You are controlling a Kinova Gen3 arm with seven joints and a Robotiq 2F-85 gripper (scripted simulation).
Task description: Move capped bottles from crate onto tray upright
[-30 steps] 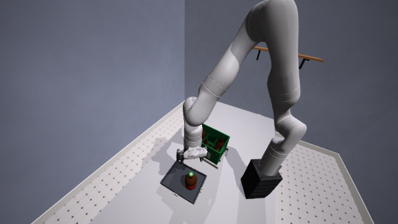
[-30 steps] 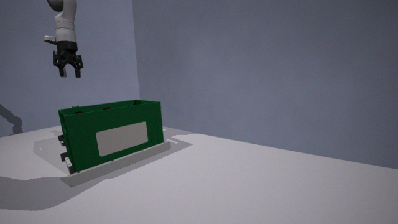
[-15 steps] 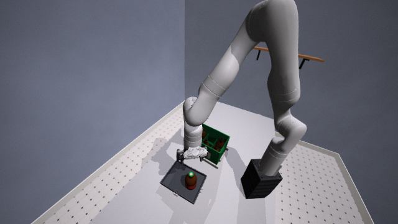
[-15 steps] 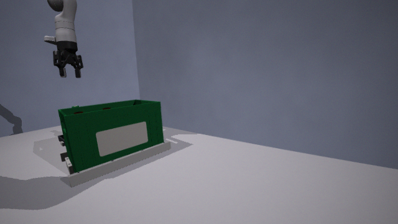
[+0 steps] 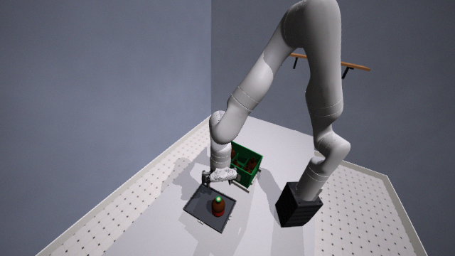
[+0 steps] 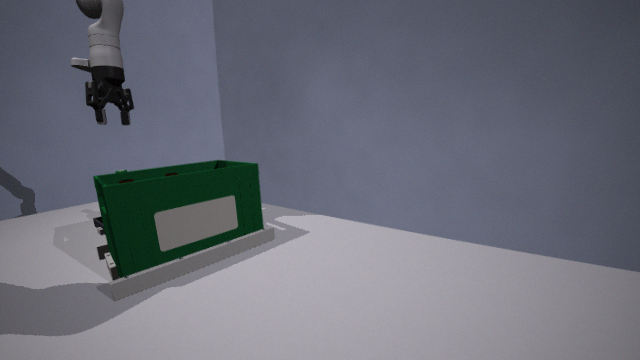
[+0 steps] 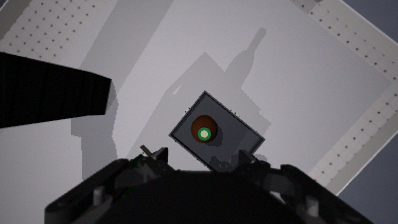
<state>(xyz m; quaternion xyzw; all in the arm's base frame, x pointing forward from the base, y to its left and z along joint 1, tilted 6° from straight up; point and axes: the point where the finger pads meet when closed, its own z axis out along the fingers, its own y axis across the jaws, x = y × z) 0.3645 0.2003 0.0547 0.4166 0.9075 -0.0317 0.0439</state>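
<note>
A brown bottle (image 5: 217, 206) (image 7: 204, 129) with a green cap stands upright on the dark tray (image 5: 197, 205) (image 7: 237, 134). The green crate (image 5: 254, 175) (image 6: 131, 210) stands just behind the tray. It holds brown bottles (image 5: 252, 163), and I cannot tell whether they have caps. In the exterior view only two reddish tops (image 6: 171, 174) show at the crate's rim. My gripper (image 6: 113, 119) (image 7: 202, 156) is open and empty. It hangs high above the near end of the crate, by the tray's back edge, fingers pointing down.
The arm's black base (image 5: 298, 210) (image 7: 45, 95) stands on the table to the right of the tray. A grey strip (image 6: 200, 261) lies along the foot of the crate. A wooden shelf (image 5: 352, 65) hangs on the back wall. A dotted border runs along the table's edges.
</note>
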